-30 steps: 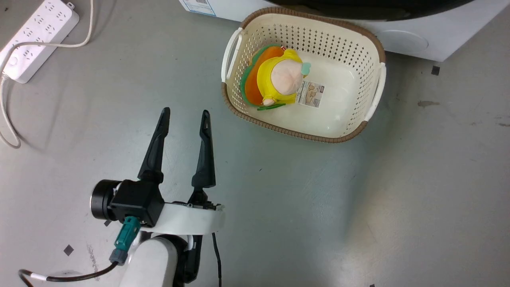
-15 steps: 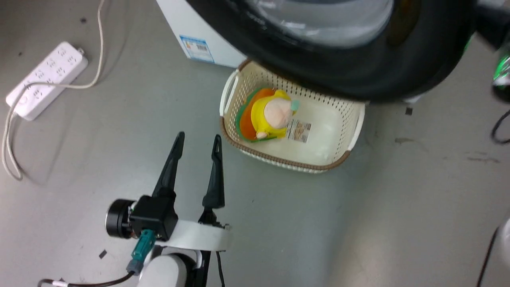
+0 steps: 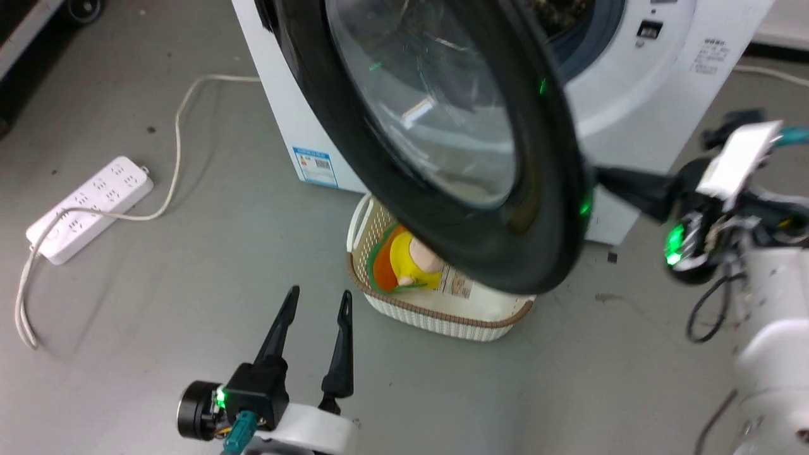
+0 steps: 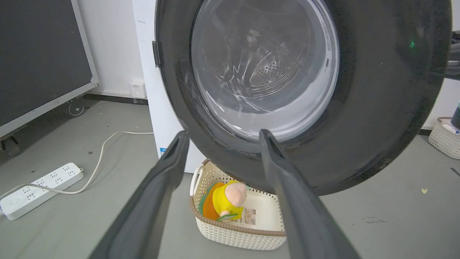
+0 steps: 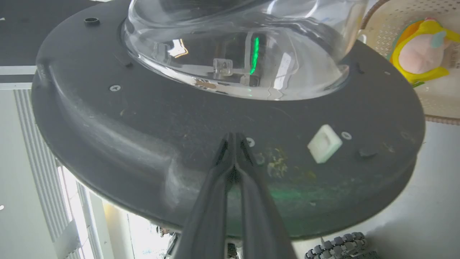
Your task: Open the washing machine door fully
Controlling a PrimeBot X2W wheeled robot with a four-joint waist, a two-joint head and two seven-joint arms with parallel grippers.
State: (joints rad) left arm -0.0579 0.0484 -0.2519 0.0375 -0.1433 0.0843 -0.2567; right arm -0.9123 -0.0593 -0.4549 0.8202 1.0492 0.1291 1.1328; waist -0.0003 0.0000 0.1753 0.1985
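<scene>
Two long dark fingers of the right hand (image 5: 234,138) are lying shut against each other, gripping nothing. Their tips are touching the dull inner face of the large round glossy black washing machine door (image 3: 442,145), with its bulging clear glass bowl just ahead of them. That door is standing roughly half open, swung away from the big white front-loading washing machine (image 3: 632,95). The left hand (image 3: 320,294) is hovering low over the floor, fingers spread and empty. The door's outer face is rising ahead of and above its tips, and a cream perforated plastic basket (image 3: 436,316) is sitting just beyond them. Unlatching appears done. What is remaining, I judge, is pushing the door further round until it is fully open.
</scene>
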